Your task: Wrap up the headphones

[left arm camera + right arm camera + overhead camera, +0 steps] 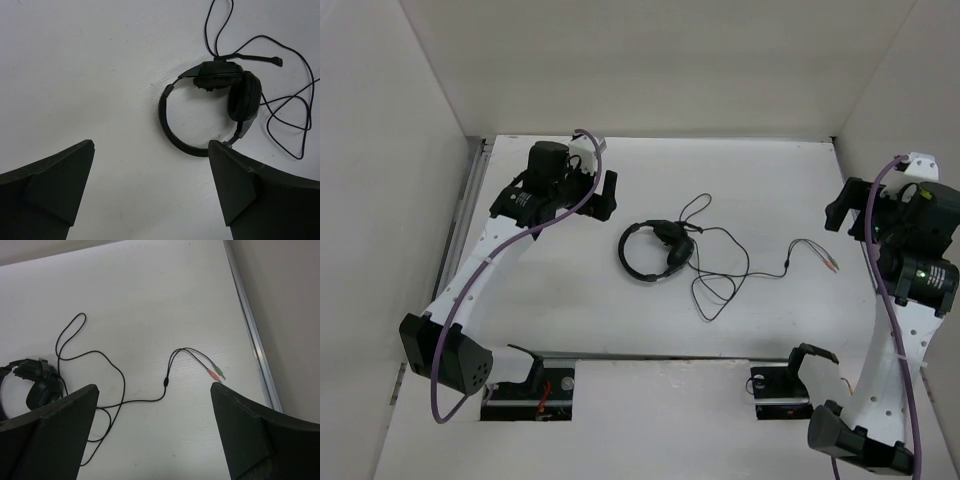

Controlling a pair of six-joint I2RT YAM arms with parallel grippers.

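Both splayed, empty: left gripper (pixel 150 145), right gripper (pixel 154 386); headphones (pixel 244 97) matte black, padded earcups, thin curved headband, looping cable (pixel 165 382).

Left arm (pixel 485 262) & right arm (pixel 895 350): same build. Long links white, curved, w/ a row of small holes along the edge. Joint & motor housings blk, boxy. Elbow caps blk, rounded; left one has a dot-grid face. One thick purple cable (pixel 445 375) per arm, running from base end to wrist. Small green light (pixel 921 270) on right arm's blk motor block. Bases (pixel 535 385) blk, w/ bits of red/orange wire showing. Left gripper (pixel 151 145) & right gripper (pixel 154 385): fingers (pixel 50 190) dk grey, matte, wedge-shaped, faceted.
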